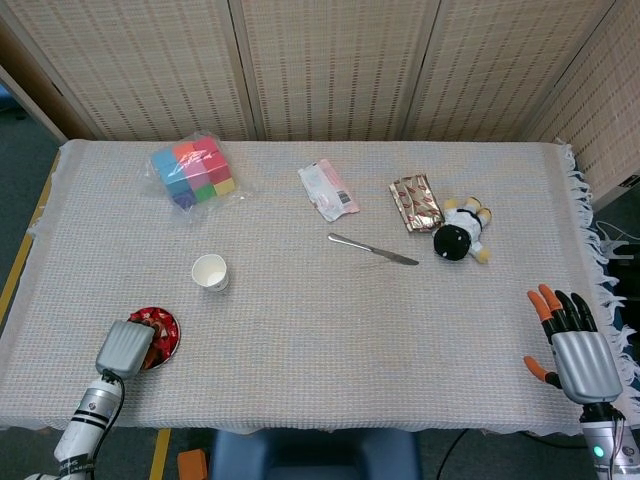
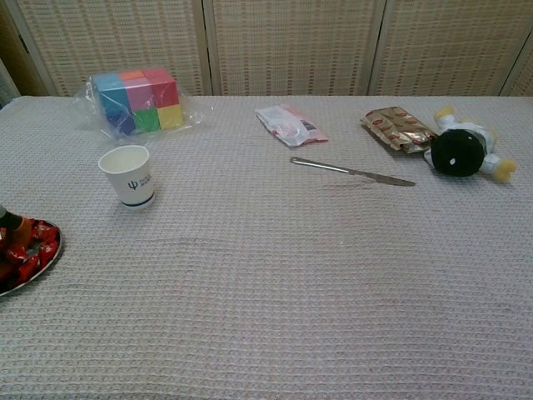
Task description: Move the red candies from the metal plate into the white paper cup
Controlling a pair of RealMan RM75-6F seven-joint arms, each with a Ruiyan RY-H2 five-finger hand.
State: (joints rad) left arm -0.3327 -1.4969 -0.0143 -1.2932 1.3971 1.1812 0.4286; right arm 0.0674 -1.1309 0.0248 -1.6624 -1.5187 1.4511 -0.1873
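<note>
Head view first: the desk (image 1: 330, 330) is covered by a pale waffle-weave cloth with a fringe on its right edge, and woven wicker-look screen panels (image 1: 330, 60) stand behind it. Dark floor with a yellow stripe shows at the left. Near the front left corner sits the metal plate (image 1: 170, 338) with the red candies (image 1: 150, 320) heaped in it. The left hand (image 1: 124, 350) lies over the near side of the plate, its grey back toward the camera; its fingers are hidden beneath it, down among the candies, so I cannot tell whether they are closed on one. The white paper cup (image 1: 210, 272) stands upright beyond the plate and a little to the right, apart from it. The right hand (image 1: 578, 355) hangs at the front right corner, well away from everything, its orange and black fingers (image 1: 558, 305) spread and holding nothing. Toward the back lie bagged coloured blocks (image 1: 195, 170), a pink-and-white packet (image 1: 328, 190), a brown foil wrapper (image 1: 416, 203), a small black-and-white plush toy (image 1: 460, 232) and a metal knife (image 1: 373, 250).

Chest view: the same cloth fills the frame, the screens behind. The plate's rim (image 2: 46, 260) shows at the left edge, candies piled inside, with an orange fingertip (image 2: 7, 218) down among them. The cup, with a small blue mark, stands behind and to the right of the plate. The right hand is outside this view.
</note>
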